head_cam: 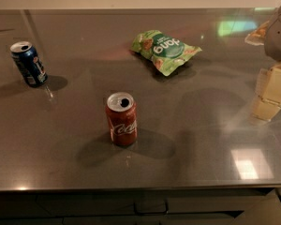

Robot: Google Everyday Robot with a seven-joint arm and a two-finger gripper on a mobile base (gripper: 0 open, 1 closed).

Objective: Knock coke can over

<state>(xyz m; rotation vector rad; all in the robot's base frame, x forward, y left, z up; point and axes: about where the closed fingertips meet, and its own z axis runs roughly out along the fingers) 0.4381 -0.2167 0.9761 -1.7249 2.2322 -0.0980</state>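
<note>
The approach step is judged to be in hand: the coke can [122, 120] stands upright at the centre of the frame on the table [61, 172], and it is not touched by anything. The gripper [270, 95] is located at the right edge of the frame, at mid-height and well apart from the coke can. Whether it is spread or closed cannot be told from this view. For the next move, the gripper is to be brought leftward across the table and a sideways push applied to the can's upper half, since a low push is likely to slide the can rather than tip it. Bare table is seen between the gripper and the coke can, so a direct path is judged unobstructed. The green snack bag [166, 50] lies at upper centre and the blue can [28, 63] stands at upper left, both well apart from that path. The front edge of the table runs near the coke can, toward the bottom of the frame. A push directed toward the upper left is therefore preferred, so that a rolling can is kept on the table.
</note>
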